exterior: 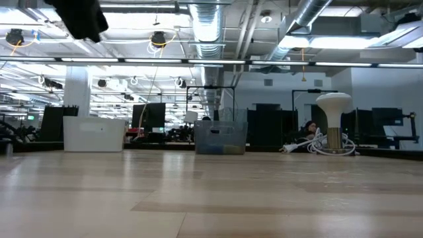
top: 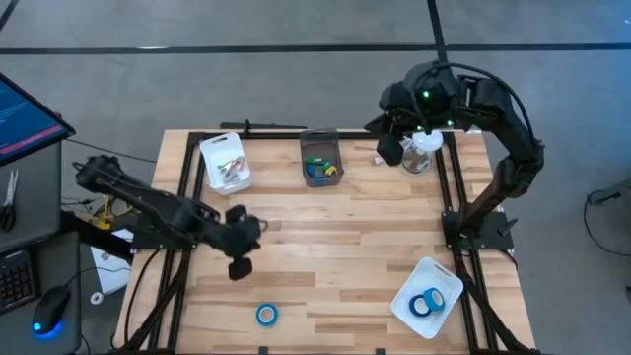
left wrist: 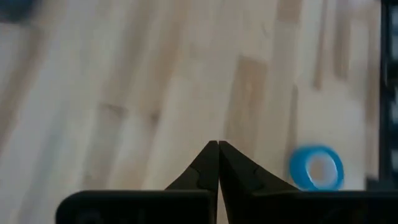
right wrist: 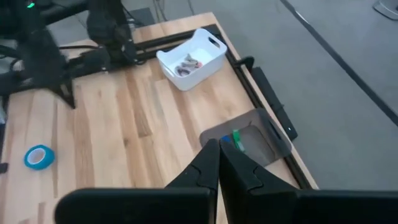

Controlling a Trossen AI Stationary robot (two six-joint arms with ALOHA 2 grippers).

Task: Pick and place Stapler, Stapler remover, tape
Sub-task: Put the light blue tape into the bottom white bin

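One blue tape roll (top: 266, 314) lies flat on the table near its near edge; it also shows in the left wrist view as the tape roll (left wrist: 316, 168) and in the right wrist view as the tape roll (right wrist: 38, 157). Two more blue rolls (top: 427, 304) lie in a white bin (top: 449, 281) at the near right. My left gripper (top: 240, 258) hovers shut above the table's left half, farther from the near edge than the loose roll; its fingertips (left wrist: 217, 144) hold nothing. My right gripper (top: 389, 150) is shut and raised over the far right corner, its fingertips (right wrist: 219, 142) bare.
A white bin (top: 225, 163) with small metal pieces stands at the far left, also seen as the white bin (right wrist: 191, 59). A grey bin (top: 320, 158) with coloured items sits at the far middle. A white mushroom-shaped object (exterior: 334, 129) with cords stands at the far right. A black frame rims the table.
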